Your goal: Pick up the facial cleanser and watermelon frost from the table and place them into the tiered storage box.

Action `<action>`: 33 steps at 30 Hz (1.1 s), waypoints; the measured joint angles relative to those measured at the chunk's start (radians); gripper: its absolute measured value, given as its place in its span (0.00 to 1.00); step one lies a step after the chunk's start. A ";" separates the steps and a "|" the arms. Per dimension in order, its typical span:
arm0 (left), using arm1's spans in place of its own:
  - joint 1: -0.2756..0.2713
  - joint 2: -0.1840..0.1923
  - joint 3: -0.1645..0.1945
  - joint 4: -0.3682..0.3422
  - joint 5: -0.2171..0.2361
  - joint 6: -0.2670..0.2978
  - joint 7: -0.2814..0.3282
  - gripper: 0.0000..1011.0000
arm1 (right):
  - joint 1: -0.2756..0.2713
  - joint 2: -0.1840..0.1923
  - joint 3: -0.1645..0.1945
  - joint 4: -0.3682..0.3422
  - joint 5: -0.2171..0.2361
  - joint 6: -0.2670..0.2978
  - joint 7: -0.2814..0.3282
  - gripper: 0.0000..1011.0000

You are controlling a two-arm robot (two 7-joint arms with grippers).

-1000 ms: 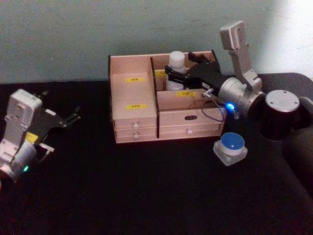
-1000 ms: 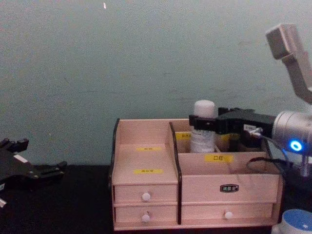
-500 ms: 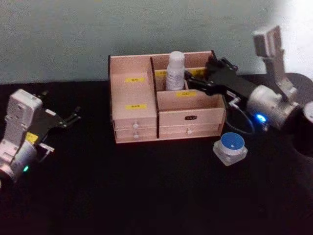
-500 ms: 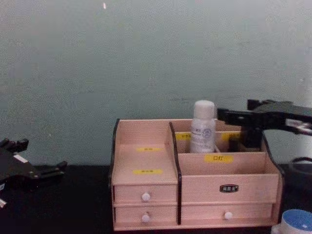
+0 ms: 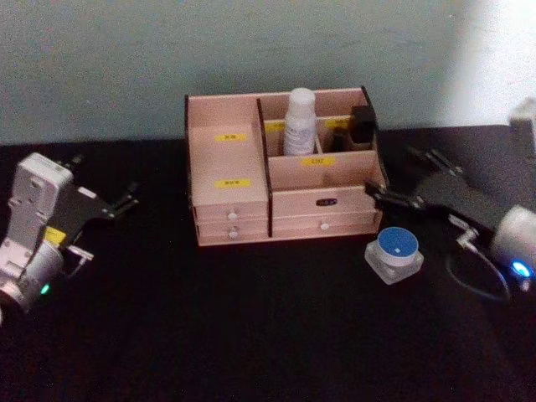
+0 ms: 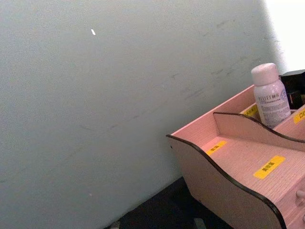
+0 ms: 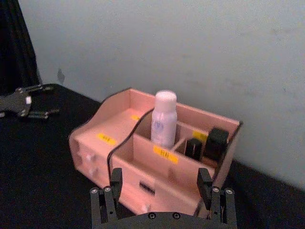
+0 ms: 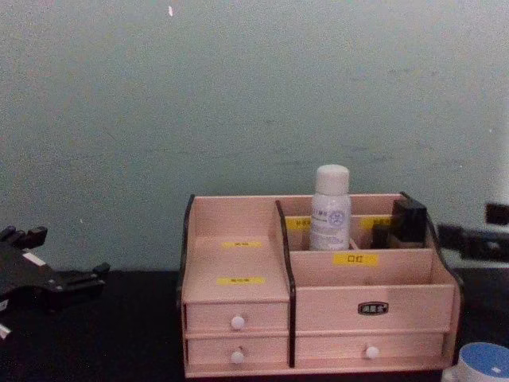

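Observation:
A white bottle with a rounded cap stands upright in a rear compartment of the tiered storage box, free of any gripper; it also shows in the chest view and the right wrist view. A square jar with a blue lid sits on the table by the box's front right corner. I cannot tell which of the two is the facial cleanser and which the watermelon frost. My right gripper hangs open and empty just right of the box, above the jar. My left gripper is parked open at the far left.
Two black items stand in the box's rear right compartment. The box has yellow labels and white-knobbed drawers. It stands on a black table against a pale wall.
My right gripper let go of the white bottle, then drew back out of the box to the right. The bottle stays upright in its compartment. The left arm has not moved.

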 joint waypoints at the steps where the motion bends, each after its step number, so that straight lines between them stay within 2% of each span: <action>1: 0.000 0.000 0.000 0.000 0.000 0.000 0.000 0.99 | -0.015 0.008 0.006 -0.009 0.007 0.003 -0.002 0.99; 7: 0.000 0.000 0.000 0.000 0.000 0.000 0.000 0.99 | -0.112 0.059 0.031 -0.061 0.041 0.019 -0.017 0.99; 13: 0.000 0.000 0.000 0.000 0.000 0.000 0.000 0.99 | -0.160 0.089 0.039 -0.084 0.057 0.046 -0.038 0.99; 21: 0.000 0.000 0.000 0.000 0.000 0.000 0.000 0.99 | -0.162 0.113 0.024 -0.080 0.060 0.098 -0.055 0.99; 33: 0.000 0.000 0.000 0.000 0.000 0.000 0.000 0.99 | -0.129 0.112 -0.010 -0.041 0.068 0.152 -0.073 0.99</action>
